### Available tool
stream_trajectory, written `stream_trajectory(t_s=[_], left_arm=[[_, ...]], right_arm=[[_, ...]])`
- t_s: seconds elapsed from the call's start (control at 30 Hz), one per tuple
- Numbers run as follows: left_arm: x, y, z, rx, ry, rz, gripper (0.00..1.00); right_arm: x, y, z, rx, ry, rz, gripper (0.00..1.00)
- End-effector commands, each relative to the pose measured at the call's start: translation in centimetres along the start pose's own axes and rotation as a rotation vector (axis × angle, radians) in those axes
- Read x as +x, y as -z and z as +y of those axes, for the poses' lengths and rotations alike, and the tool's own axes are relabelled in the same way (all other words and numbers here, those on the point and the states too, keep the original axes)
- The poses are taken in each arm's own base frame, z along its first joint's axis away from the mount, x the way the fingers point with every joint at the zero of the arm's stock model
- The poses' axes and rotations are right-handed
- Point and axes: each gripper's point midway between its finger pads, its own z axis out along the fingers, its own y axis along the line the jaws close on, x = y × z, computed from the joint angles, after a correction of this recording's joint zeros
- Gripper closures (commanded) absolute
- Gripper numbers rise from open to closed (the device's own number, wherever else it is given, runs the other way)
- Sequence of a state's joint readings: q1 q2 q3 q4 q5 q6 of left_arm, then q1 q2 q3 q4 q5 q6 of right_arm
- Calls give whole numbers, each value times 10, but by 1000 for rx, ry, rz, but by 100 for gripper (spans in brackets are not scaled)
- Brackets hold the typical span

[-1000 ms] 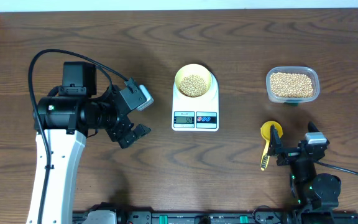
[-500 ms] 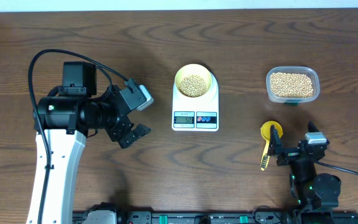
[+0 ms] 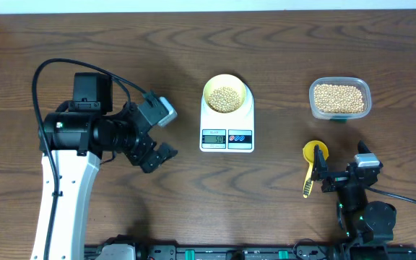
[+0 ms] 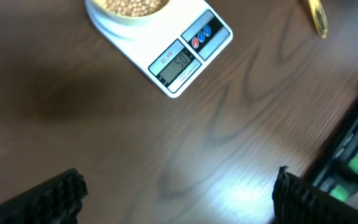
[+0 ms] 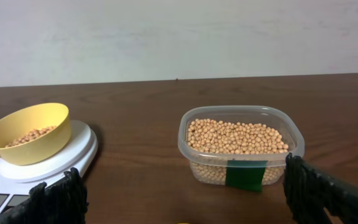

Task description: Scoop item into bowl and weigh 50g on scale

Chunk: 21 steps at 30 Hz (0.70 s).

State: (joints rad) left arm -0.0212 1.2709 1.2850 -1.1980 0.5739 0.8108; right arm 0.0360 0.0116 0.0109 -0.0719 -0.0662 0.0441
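The pale-yellow bowl [image 3: 226, 93] stands on the back of the white scale [image 3: 227, 128] and holds a layer of tan beans [image 3: 225, 99]. The left wrist view has the scale [image 4: 185, 53] at the top, its display lit, with the bowl [image 4: 113, 13] at the frame edge. My left gripper [image 3: 162, 133] hangs open left of the scale, nothing between its fingers [image 4: 48, 199]. My right gripper [image 3: 340, 175] is open near the front right, empty. Ahead of it are the bowl [image 5: 27, 134] and the scale [image 5: 58, 160].
A clear plastic tub [image 3: 339, 99] full of beans sits at the back right, also ahead in the right wrist view as the tub [image 5: 241, 143] with a green label. A yellow measuring spoon [image 3: 311, 165] lies on the table just left of the right gripper.
The left gripper has turned very slightly. Everything else is the same.
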Motion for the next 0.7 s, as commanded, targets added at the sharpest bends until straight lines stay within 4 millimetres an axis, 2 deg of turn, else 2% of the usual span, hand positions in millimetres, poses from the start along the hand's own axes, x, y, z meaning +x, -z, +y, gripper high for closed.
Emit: stream_trajectory(t_s=[0.0, 0.1, 0.17, 0.43, 0.57, 0.67], left_arm=[[-2, 4, -4, 9, 243, -16, 2], [-5, 17, -10, -25, 291, -56, 2], [-2, 35, -13, -108, 363, -96, 2], [21, 93, -30, -389, 466, -258, 2], [45, 105, -35, -497, 525, -306, 2], [61, 102, -43, -522, 530, -334, 2]], right_arm=[[2, 0, -3, 15, -7, 0, 1], [2, 0, -3, 15, -7, 0, 1], [2, 0, -3, 15, -7, 0, 1], [2, 0, -3, 15, -7, 0, 1], [2, 0, -3, 15, -7, 0, 1], [2, 0, -3, 15, -7, 0, 1]])
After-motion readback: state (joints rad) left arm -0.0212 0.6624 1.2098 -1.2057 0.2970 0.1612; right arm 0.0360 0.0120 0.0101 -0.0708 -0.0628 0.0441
